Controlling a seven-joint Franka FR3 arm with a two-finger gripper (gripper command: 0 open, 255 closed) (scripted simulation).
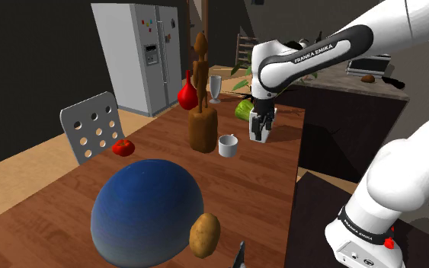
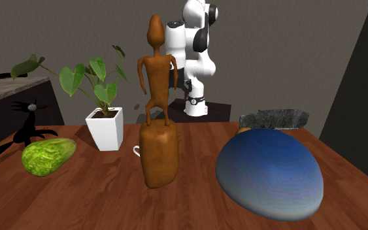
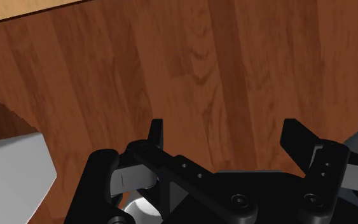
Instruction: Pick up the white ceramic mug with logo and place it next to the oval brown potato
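Gripper (image 1: 260, 132) wide and empty, vertical, low above the wooden table (image 1: 266, 179), just beside the white mug (image 1: 228, 145).

**Dim room, evenly lit tabletop**

In the shoulder view the wall (image 1: 30, 68) at ten o'clock is almost black, while the fridge (image 1: 140, 53) at eleven and the floor (image 1: 14, 183) at eight catch pale light. The table (image 1: 266, 175) shows a warm, even brown with no hard shadows. The blue dome (image 1: 148, 209) is darker on its crown and pales toward its base. The white arm (image 1: 312, 53) is bright on top and grey beneath. In the second exterior view the grey wall (image 2: 293, 52) is flatly lit, next to a dark panel (image 2: 365, 78) at three o'clock. In the wrist view the wood darkens beside a pale block (image 3: 9, 178).
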